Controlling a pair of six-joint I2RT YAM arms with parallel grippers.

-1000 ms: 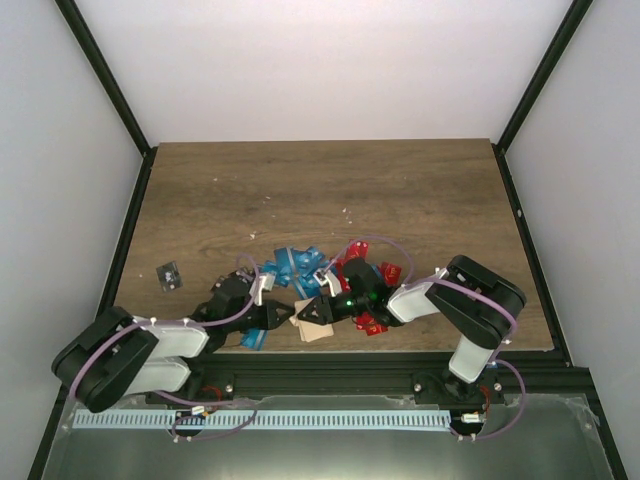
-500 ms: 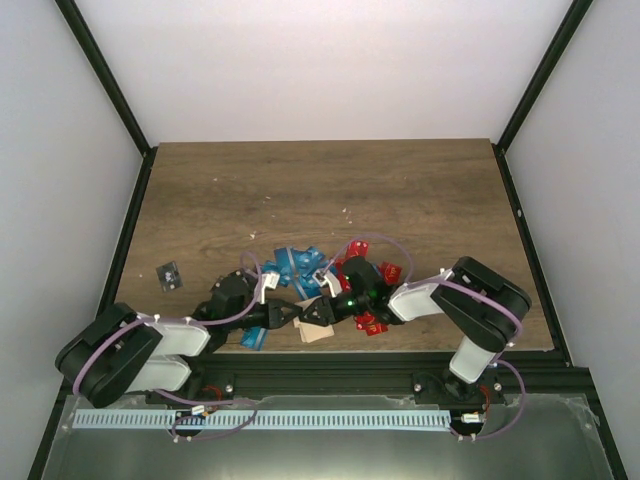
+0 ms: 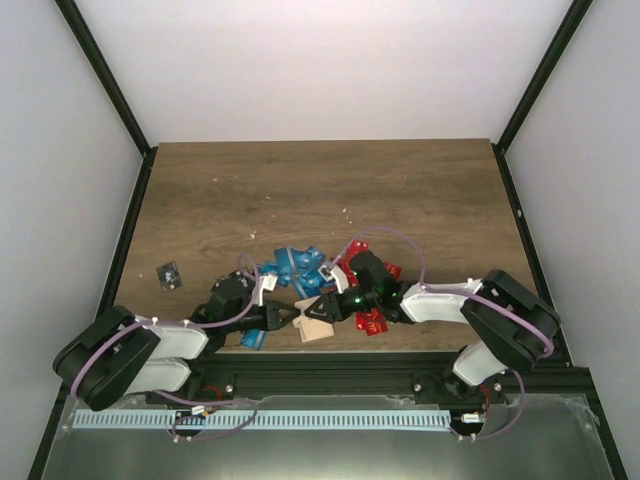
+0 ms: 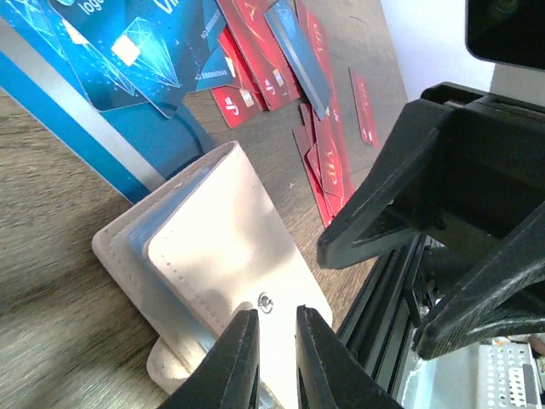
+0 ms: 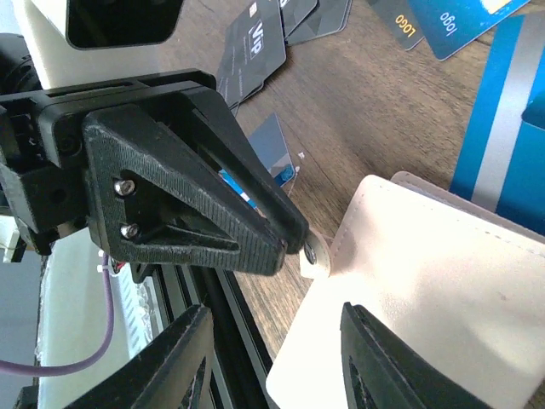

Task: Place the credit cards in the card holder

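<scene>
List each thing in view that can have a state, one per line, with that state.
card holder, lying on the table, a blue card showing between its leaves
blue credit cards, loose, overlapping, outside the holder
red credit cards, loose, overlapping, outside the holder
left end effector, almost closed at the holder's snap tab; grip unclear
right end effector, open, holding nothing

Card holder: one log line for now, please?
left end effector: shut on card holder | right end effector: open | credit cards: loose

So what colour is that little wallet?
Pale cream; the card holder shows best in the left wrist view.
</scene>
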